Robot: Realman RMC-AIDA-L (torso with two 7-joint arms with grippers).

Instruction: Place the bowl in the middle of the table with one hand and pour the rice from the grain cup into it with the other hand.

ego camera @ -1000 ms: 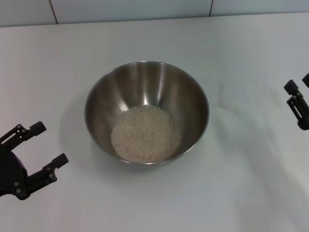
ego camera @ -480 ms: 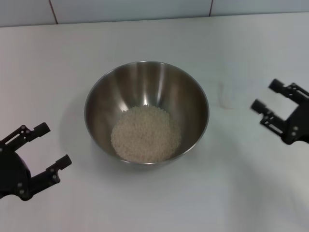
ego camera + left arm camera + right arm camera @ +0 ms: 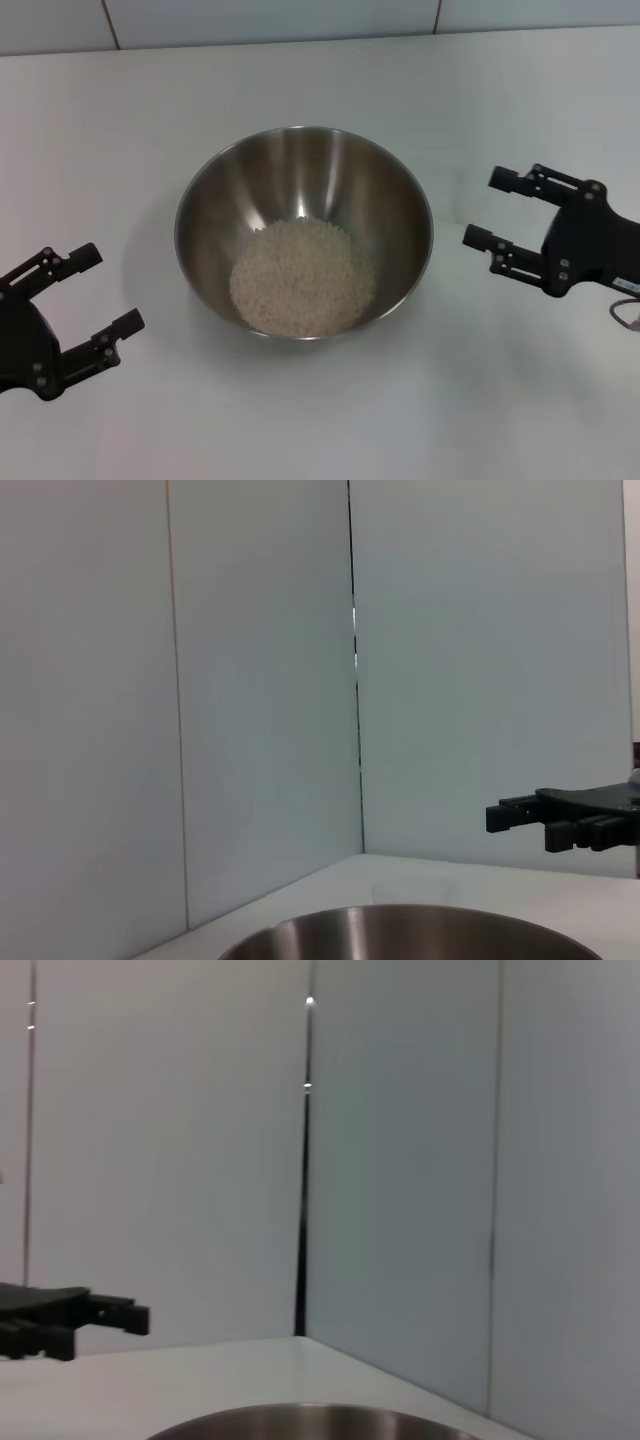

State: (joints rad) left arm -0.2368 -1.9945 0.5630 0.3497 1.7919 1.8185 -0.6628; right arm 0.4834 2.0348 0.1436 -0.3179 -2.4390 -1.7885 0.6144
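Bowl (image 3: 304, 232) sits mid-tabletop (image 3: 500, 400), upright, rice (image 3: 303, 277) heaped in its bottom, slightly toward the near side. Judging by that, pour looks done.

Handling, my read: steel bowl is rigid, smooth and slick on the outside wall, with more weight now the rice is in. A pinch on the thin rim is the only real grip; curved flanks would slip out of the fingers. Rice is loose and will shift or spill if the bowl tilts.

Left hand (image 3: 82, 304) is raised beside the bowl's left, fingers spread, holding nothing. Right hand (image 3: 509, 211) is just right of the bowl, clear of the rim, fingers apart and empty.

Can't see:
- grain cup, not in any view
- both arms cut off at the frame edges
- wrist views show only a sliver of bowl rim (image 3: 420, 920) and the opposite hand against the wall panels (image 3: 400, 1160); no rice visible there
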